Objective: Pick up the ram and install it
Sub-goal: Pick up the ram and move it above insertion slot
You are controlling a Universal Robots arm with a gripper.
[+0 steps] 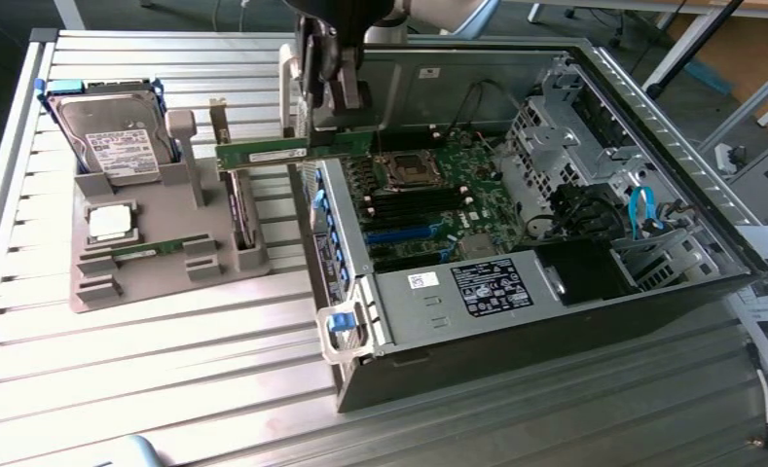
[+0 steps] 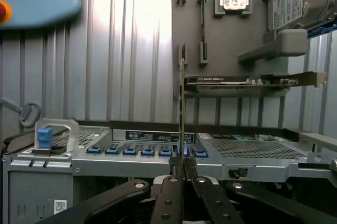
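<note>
Over the case wall beside the gray holder (image 1: 163, 282), the gripper (image 2: 181, 170) had its jaws pressed together on one ram (image 2: 181, 108), a thin green stick held near its middle and seen edge-on in the wrist view. It hung clear of the motherboard (image 1: 449, 185). From the exterior view's left, the holder carried one hard drive (image 1: 118, 141), one processor (image 1: 108, 222), one second ram stick (image 1: 143, 250) on edge in its slots, and one expansion card (image 1: 286, 153). To the exterior view's right lay one open computer case (image 1: 514, 360). That made two ram sticks in all.
</note>
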